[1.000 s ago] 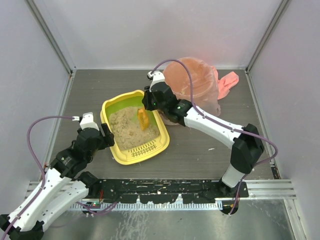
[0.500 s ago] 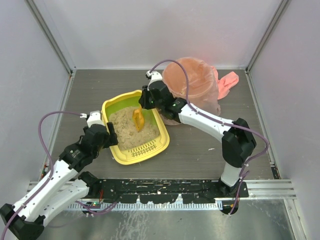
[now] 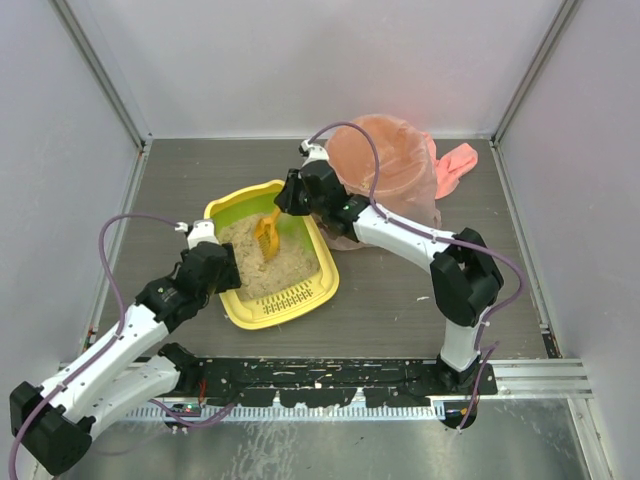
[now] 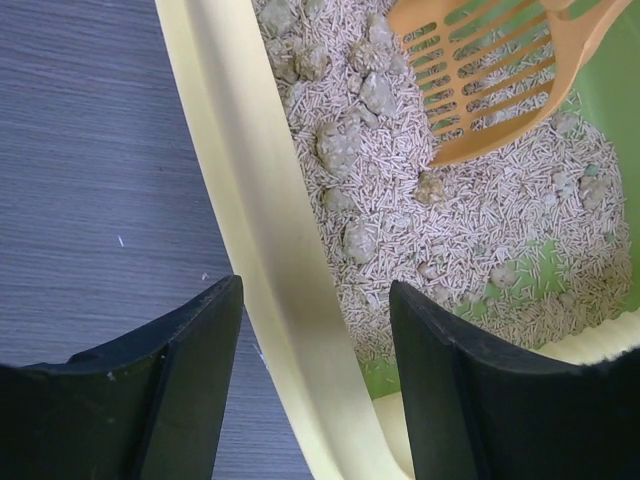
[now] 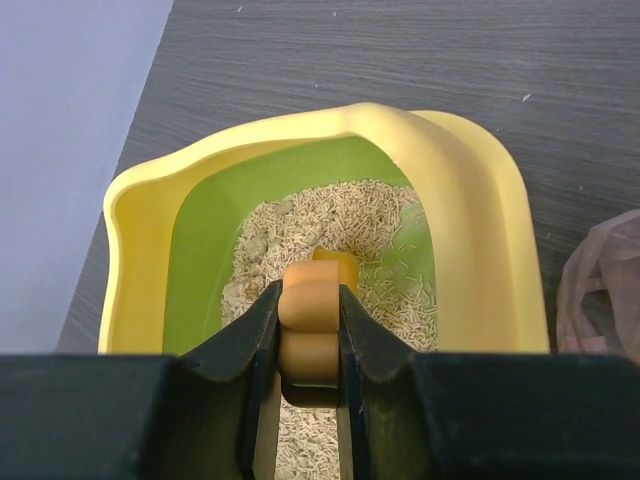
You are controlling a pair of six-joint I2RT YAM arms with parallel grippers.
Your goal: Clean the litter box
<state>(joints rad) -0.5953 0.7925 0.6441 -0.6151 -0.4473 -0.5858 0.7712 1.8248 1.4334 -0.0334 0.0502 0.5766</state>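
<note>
L gripper (image 4: 315,288): fingers spread astride the litter box (image 3: 285,305) left rim, prob. to steady it. Box sits mid tabletop (image 3: 400,290); yellow, green inner wall, clumpy beige litter. Orange scoop (image 3: 266,233) dips in, handle pinched by R gripper (image 5: 310,300) fingers. Pink-bagged bin (image 3: 390,165) just right, for dumping.

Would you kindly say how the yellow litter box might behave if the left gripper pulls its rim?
The litter box looks like moulded plastic: probably stiff, though the rim may flex. Its litter lies shallow, green floor showing, so it seems light and may slide on the table rather than tip. The left gripper straddles smooth plastic, which might slip.
</note>
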